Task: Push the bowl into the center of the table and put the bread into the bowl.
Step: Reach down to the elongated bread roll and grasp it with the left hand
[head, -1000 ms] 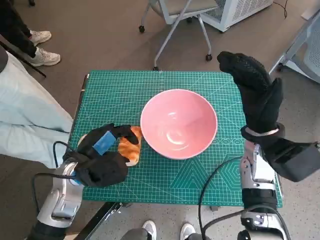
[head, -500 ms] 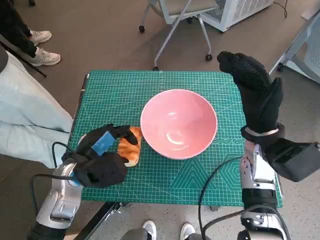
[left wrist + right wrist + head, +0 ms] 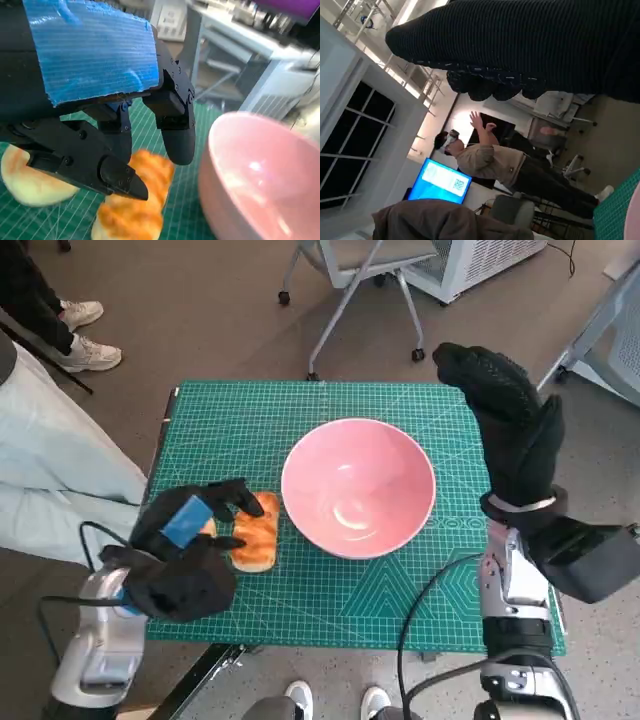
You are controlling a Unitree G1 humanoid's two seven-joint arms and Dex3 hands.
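left hand fingers spread over bread, contact unclear | right hand raised, holding nothing

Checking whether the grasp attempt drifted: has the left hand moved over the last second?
Yes. The left hand has slid left and slightly up, away from the pink bowl, which stayed put. More of the bread now shows.

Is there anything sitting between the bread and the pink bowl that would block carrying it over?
Nothing visible does. The bread lies on the green mat right beside the pink bowl, under the left hand's fingers. Only the bowl's near wall must be cleared.
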